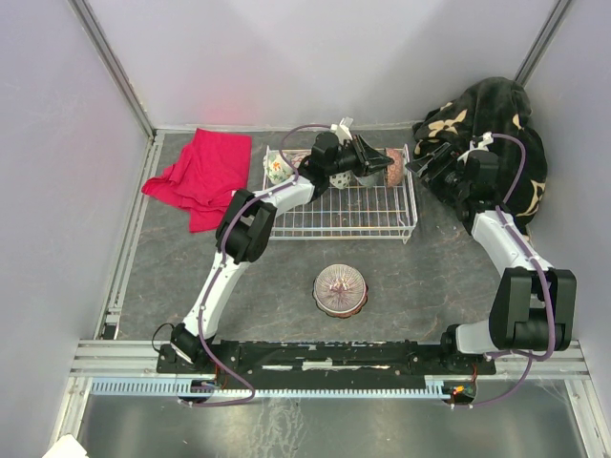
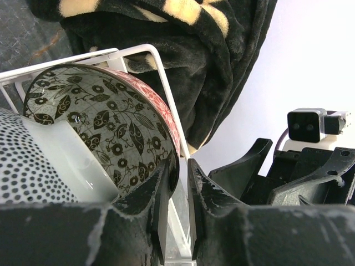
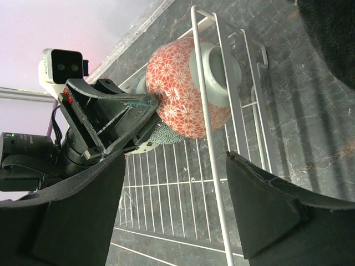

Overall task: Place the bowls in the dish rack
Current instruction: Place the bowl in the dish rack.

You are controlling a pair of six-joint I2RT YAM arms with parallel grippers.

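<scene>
Showing bowl (image 2: 111, 127) leaf print, L-wrist only.

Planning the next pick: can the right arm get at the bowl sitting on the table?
Probably yes. The bowl stands alone in front of the dish rack, and the right gripper is open and empty, with bare table between.

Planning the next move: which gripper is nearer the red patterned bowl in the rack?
Left. The left gripper sits at the red patterned bowl, fingers astride its rim inside the dish rack. The right gripper hovers open just outside the rack's right end.
</scene>
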